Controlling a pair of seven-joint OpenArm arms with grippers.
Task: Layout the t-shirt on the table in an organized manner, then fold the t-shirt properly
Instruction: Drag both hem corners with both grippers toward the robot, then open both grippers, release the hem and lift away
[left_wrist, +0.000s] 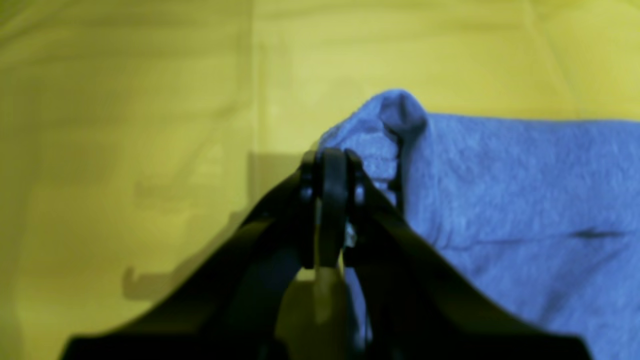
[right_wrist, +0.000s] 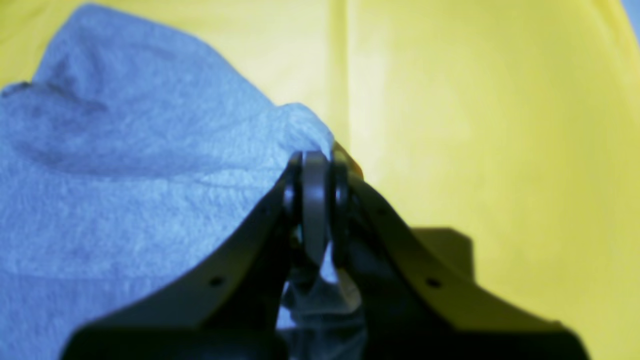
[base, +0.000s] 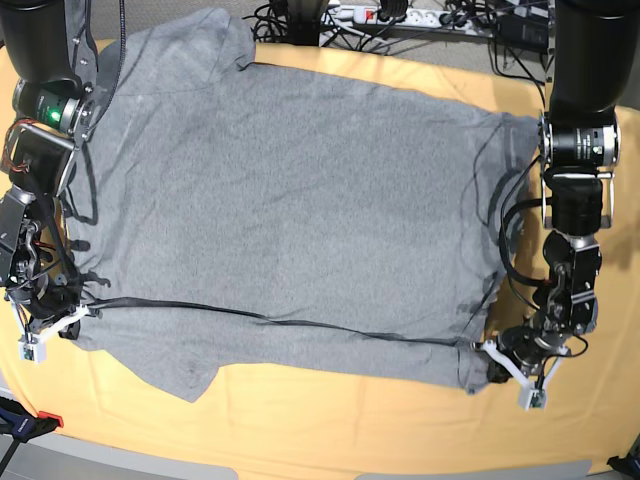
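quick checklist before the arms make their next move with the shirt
1. Left gripper pinching the t-shirt: ok. The fingers are shut on a bunched edge in the left wrist view.
2. Right gripper pinching the shirt: ok. The fingers are shut on a raised corner in the right wrist view.
3. Shirt spread out: mostly ok. The body lies open, with a fold line running between the two grips.
4. Shirt fully on the table: not ok. The far corner reaches past the back edge.
5. Lettering side up or down: cannot tell, no print shows.
6. Cables clear of the cloth: cannot tell.
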